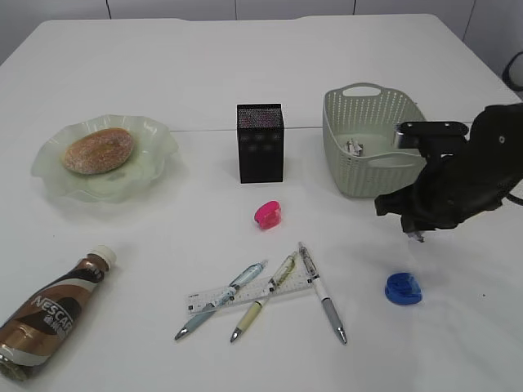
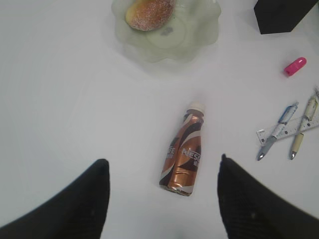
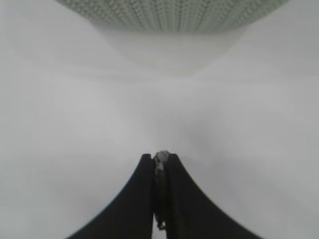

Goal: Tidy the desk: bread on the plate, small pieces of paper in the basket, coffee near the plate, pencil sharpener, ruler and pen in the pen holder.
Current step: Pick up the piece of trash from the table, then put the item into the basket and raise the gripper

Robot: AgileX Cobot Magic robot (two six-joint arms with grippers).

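The right jaws point(image 3: 160, 159) clench a small paper scrap point(image 3: 161, 157) just before the basket point(image 1: 368, 167); left jaws point(image 2: 162, 172) released above the coffee bottle point(image 2: 183, 152).

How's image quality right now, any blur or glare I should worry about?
Exterior view: sharp and evenly lit, soft shadows only; pens and bottle read clearly. Left wrist view: bottle crisp, fingers dark and soft-edged. Right wrist view: basket and table blurred, washed-out; right gripper pinches a small grey scrap.

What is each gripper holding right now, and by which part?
The right gripper is shut on a small piece of paper, pinched at its fingertips; which part cannot be told. The left gripper is open over the coffee bottle, holding nothing.
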